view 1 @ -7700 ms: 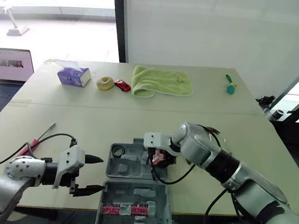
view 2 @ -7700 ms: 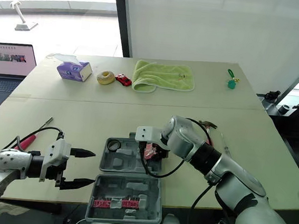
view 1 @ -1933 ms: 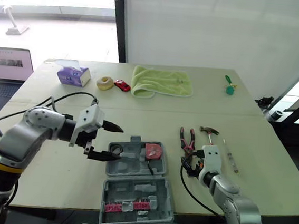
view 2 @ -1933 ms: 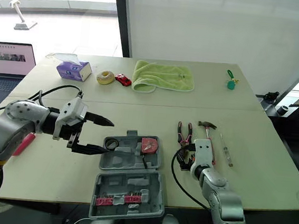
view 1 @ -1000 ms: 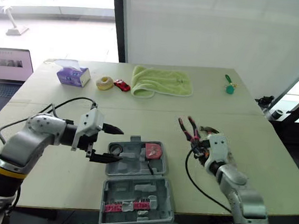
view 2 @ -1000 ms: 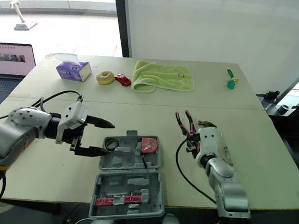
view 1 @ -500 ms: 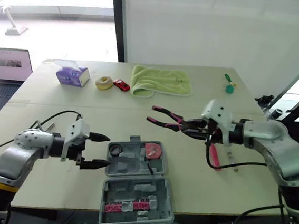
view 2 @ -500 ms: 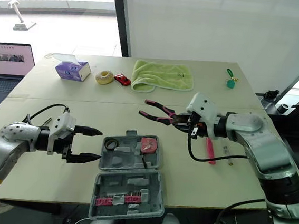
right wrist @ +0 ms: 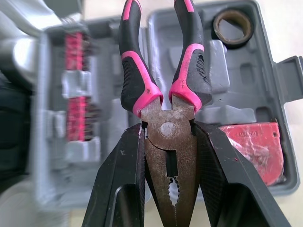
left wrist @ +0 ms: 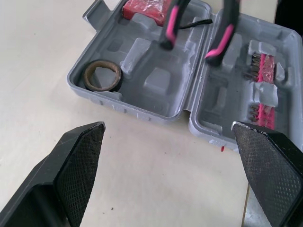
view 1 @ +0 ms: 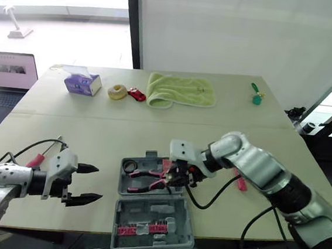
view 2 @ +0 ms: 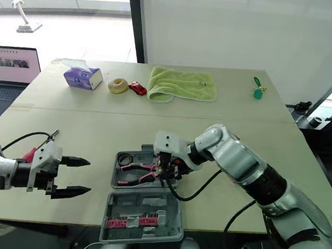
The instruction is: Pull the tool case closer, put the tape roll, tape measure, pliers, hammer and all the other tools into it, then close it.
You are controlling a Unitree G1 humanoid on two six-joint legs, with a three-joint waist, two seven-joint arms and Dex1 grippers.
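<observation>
Two pink-and-black handles of the pliers (right wrist: pixel 137 80) splay over the moulded grey tool case (view 1: pixel 171 219); right claw (right wrist: pixel 168 130) clamps their rusty head, left claw (view 1: pixel 91 182) gapes empty.

Grey tool case (view 1: pixel 173 231), pink-and-black pliers (right wrist: pixel 165 127), red tape measure (right wrist: pixel 253 146), dark tape roll (left wrist: pixel 88 76).

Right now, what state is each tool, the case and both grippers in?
tool case, open, lid lying flat
tape roll, in the case
tape measure, in the case
pliers, held over the case, handles apart
hammer, on the table, outside the case
screwdriver, on the table, outside the case
left gripper, open, empty
right gripper, shut on the pliers' head
</observation>
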